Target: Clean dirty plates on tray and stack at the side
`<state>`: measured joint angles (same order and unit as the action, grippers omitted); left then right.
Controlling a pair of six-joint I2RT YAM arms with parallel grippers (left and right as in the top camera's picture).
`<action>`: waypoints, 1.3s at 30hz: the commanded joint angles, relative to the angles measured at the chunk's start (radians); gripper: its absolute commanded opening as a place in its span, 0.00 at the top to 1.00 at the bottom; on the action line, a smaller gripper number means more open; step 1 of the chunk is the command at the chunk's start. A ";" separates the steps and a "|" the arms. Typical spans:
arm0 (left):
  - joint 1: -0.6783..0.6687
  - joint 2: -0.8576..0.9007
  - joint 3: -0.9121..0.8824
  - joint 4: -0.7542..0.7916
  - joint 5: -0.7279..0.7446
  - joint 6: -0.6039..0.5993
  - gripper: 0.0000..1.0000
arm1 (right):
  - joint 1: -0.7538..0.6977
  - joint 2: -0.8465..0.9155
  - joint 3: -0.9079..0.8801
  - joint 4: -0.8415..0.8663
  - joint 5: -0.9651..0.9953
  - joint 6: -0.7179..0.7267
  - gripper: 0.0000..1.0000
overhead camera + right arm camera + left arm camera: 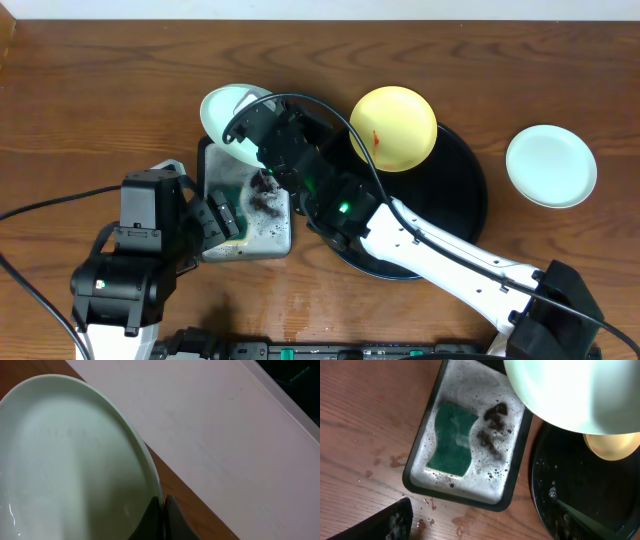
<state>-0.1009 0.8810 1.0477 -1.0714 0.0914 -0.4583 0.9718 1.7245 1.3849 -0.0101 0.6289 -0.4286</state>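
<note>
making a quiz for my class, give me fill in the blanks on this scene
1. The right gripper pinches the pale mint-white round plate by its ____.
2. The pale yellow round plate bears a ____ smear.
3. The ____ sponge lies in the foamy dark rectangular basin.
Missing: rim; red; green.

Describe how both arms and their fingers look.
The left arm is boxy and black, with a white section at its base and a black cable trailing off it. The right arm has a long white link, black joints, a small green light and a black cable looping along it. Its fingers are dark and narrow.
</note>
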 commanded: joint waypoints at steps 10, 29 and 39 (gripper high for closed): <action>0.004 0.000 0.022 -0.002 -0.001 0.013 0.12 | 0.012 -0.032 0.014 0.025 0.021 -0.034 0.99; 0.004 0.000 0.022 -0.002 -0.001 0.013 0.12 | 0.050 -0.032 0.014 0.113 0.053 -0.220 0.99; 0.004 0.000 0.022 -0.002 -0.001 0.013 0.12 | 0.062 -0.031 0.014 0.137 0.108 -0.262 0.99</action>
<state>-0.1009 0.8810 1.0477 -1.0714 0.0914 -0.4580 1.0218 1.7172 1.3857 0.0937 0.6533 -0.6746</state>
